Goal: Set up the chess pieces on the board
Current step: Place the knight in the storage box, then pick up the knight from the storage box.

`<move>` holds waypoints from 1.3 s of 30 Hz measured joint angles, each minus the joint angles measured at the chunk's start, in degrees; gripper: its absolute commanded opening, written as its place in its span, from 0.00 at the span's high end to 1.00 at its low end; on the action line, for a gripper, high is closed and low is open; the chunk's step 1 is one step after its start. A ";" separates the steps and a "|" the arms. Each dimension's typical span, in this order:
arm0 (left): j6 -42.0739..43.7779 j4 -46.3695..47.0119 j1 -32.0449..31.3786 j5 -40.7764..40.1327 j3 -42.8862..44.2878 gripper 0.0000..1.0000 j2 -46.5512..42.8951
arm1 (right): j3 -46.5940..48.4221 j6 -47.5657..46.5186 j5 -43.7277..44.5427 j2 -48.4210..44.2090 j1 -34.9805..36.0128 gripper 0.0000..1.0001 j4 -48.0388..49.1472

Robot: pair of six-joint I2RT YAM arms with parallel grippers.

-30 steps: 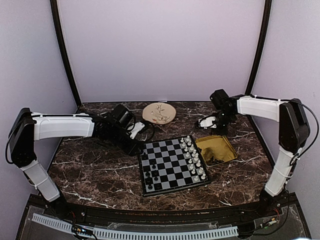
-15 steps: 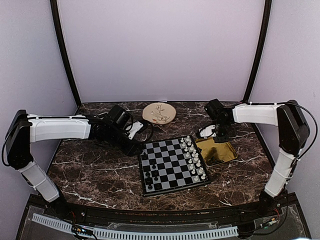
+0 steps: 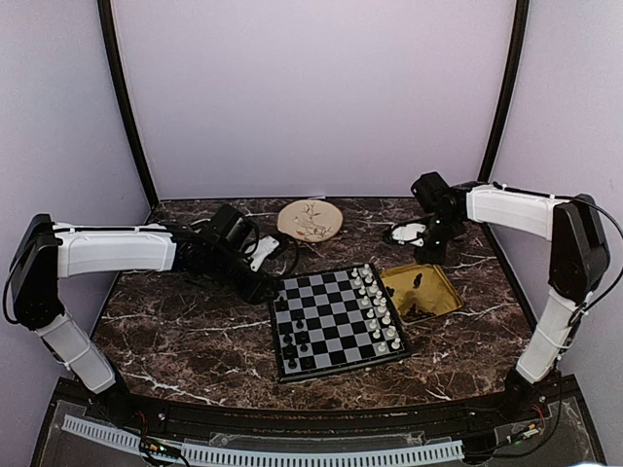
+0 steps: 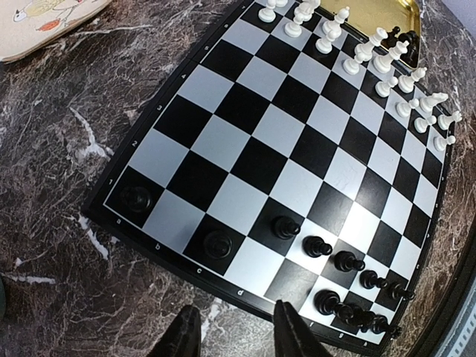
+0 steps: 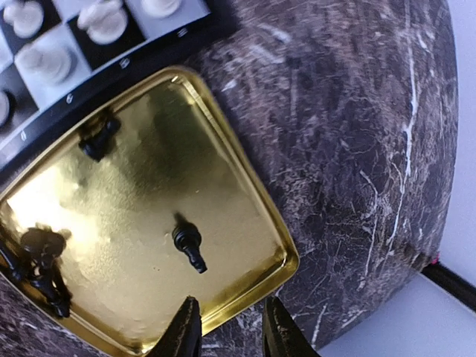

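Dark marble worktop (image 3: 185, 336) spread wide, and in the middle sits the board (image 3: 334, 321), turned slightly askew. Just beside its right edge is the gold tray (image 3: 438, 292). Behind the board, there's a round patterned plate (image 3: 310, 220). Left pincer (image 4: 236, 327) hangs low just off the board's left edge, fingers parted, holding nothing. Right pincer (image 5: 230, 331) hovers by the tray's far rim, fingers a modest gap apart, empty too. White pieces (image 3: 378, 304) line the board's right side in two files. Black chess pieces (image 4: 320, 247) are scattered along its left side. More sit in the tray, one lone black piece (image 5: 190, 247) lying on its side beneath the right pincer.
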 measured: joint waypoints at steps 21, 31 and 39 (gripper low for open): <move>0.02 1.22 0.00 0.11 -0.26 0.64 -1.73 | -1.27 22.03 -31.93 5.31 -13.22 0.77 2.01; 0.02 1.27 0.00 0.09 -0.42 0.64 -1.75 | -1.97 23.30 -31.65 6.71 -13.22 0.77 4.28; 0.02 1.27 0.00 0.11 -0.42 0.64 -1.75 | -3.15 23.34 -29.27 7.19 -13.22 0.76 4.83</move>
